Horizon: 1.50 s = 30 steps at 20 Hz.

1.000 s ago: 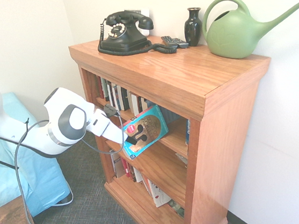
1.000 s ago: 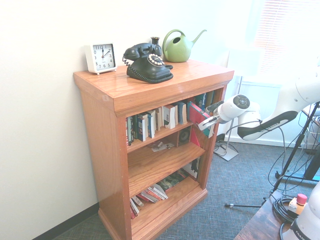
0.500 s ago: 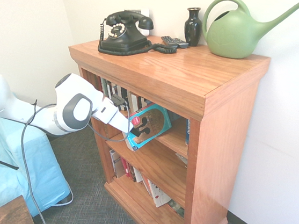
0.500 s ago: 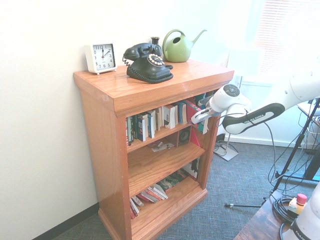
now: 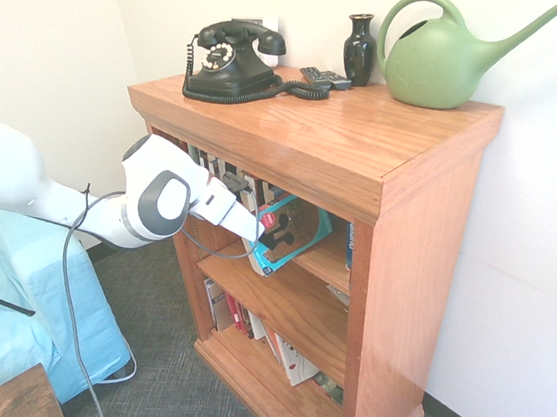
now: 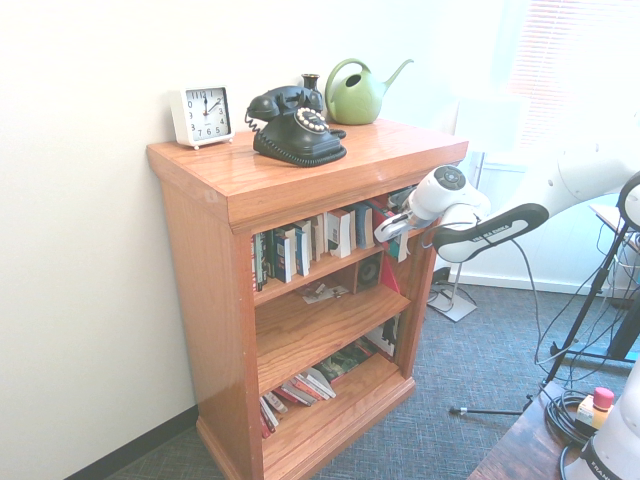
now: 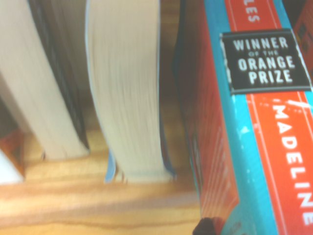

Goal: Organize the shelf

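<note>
Shelf (image 5: 416,285) stands before me, phone (image 5: 237,63) and watering can (image 5: 438,61) on top. My jaws (image 5: 263,235) are clamped on the blue-edged book (image 5: 296,233), tilted at the upper tier; pushed in crooked, it could knock its neighbours (image 6: 340,232) or slip free.

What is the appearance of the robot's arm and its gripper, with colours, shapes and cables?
The arm is white and rounded, with grey rings at the joints and black lettering. A thin dark cable runs loosely along it. The gripper has a white body and dark fingertips.
</note>
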Each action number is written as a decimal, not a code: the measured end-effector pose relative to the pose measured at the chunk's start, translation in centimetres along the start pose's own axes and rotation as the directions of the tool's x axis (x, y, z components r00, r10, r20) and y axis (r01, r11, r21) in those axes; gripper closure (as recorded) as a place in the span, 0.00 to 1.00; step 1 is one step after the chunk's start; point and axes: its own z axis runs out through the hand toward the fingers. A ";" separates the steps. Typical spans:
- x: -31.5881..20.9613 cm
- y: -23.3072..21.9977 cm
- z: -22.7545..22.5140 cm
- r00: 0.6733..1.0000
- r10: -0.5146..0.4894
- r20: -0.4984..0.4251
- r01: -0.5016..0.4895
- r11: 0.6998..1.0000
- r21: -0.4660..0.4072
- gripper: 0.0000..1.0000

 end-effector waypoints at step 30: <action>-0.1 -2.4 1.6 0.999 -0.002 -0.039 0.003 1.000 0.029 0.00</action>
